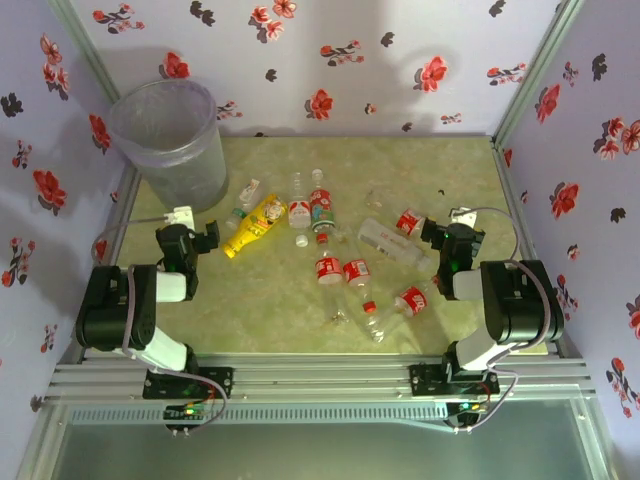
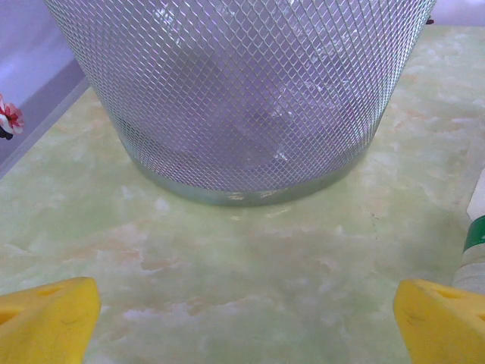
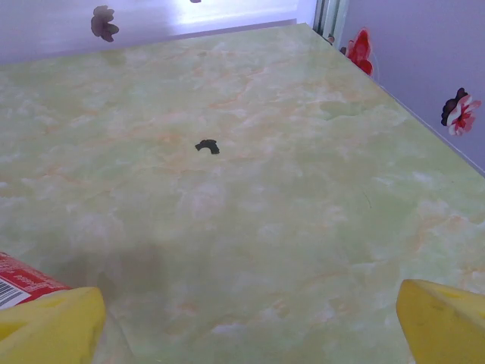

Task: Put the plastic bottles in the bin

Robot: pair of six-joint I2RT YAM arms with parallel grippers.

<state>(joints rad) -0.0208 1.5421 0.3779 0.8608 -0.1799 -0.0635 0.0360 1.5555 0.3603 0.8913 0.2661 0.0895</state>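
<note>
flowered walls (image 1: pixel 400 60) closed in a pale green marbled table (image 1: pixel 280 310). the big mesh bin (image 1: pixel 170 140) stood upright in the far left corner. the left gripper (image 2: pixel 244 322) faced its base, fingers spread wide, holding nothing; the right gripper (image 3: pixel 246 322) was just as wide. the bottles (image 1: pixel 328 268) lay scattered mid-table between the arms, a clear bottle (image 1: pixel 255 225) nearest the bin.
</note>
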